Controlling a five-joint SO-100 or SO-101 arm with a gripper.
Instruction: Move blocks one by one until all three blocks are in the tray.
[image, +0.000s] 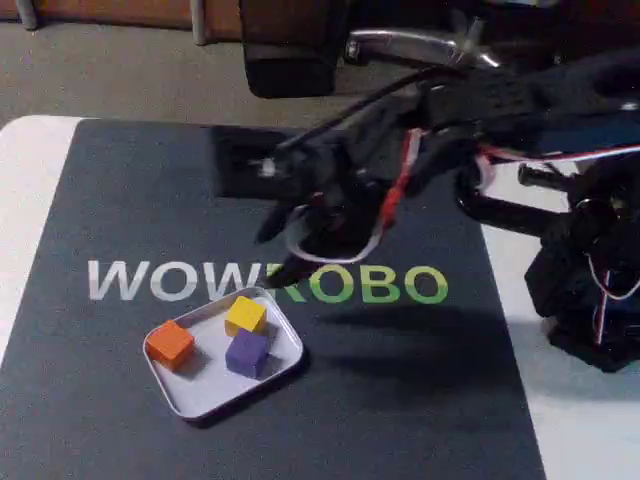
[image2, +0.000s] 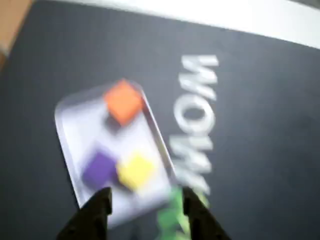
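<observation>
— How were your fingers (image2: 100, 207)?

— Spread apart, dark and empty; my gripper (image2: 145, 200) hung above the tray's near rim.

— And the tray (image2: 67, 137)?

— Shallow, pale silvery, round-cornered, on a dark mat (image: 120, 220). Inside sat all three matte cubes: the orange block (image2: 123, 101) apart, the purple block (image2: 99, 168) just beside the yellow block (image2: 135, 170).

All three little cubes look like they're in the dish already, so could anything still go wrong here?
Possibly. The open gripper hangs well above the tray's near rim, beside the yellow block; a low swing might clip the rim and shift the light tray. The purple block and yellow one sit close together, so a nudge could move both. The orange block looks safer.
</observation>
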